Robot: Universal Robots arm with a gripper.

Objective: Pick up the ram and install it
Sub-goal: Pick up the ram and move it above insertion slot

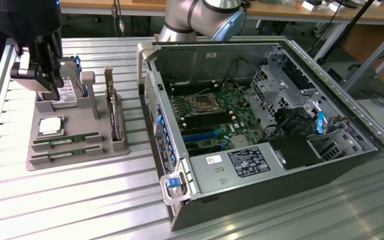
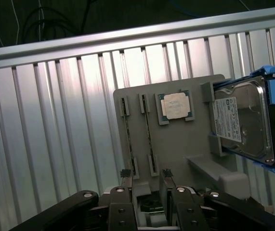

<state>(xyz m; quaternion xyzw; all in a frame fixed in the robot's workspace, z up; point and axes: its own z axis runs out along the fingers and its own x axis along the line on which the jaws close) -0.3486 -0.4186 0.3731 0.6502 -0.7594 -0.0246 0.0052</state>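
Two ram sticks (image 1: 66, 138) (image 1: 64, 152) lie edge-up in slots at the near end of a grey holder (image 1: 78, 160) on the slatted table. In the wrist view they appear as two thin green strips (image 2: 127, 139) (image 2: 147, 132). My gripper (image 1: 47, 82) hangs above the holder's near end, in line with the ram, well apart from the hard drive. Its fingers (image 2: 125, 174) stand open with nothing between them, and the gripper (image 2: 146, 174) looks down on the holder. The open computer case (image 1: 259, 200) lies on the exterior view's right, its motherboard (image 1: 212, 117) exposed.
The holder also carries a square processor (image 1: 50, 125) (image 2: 176, 105), the silver hard drive (image 2: 243, 126) in a blue frame, and an upright expansion card (image 1: 115, 117). The arm's base (image 1: 199, 17) rises behind the case. Bare slatted table (image 1: 78, 205) lies in front.
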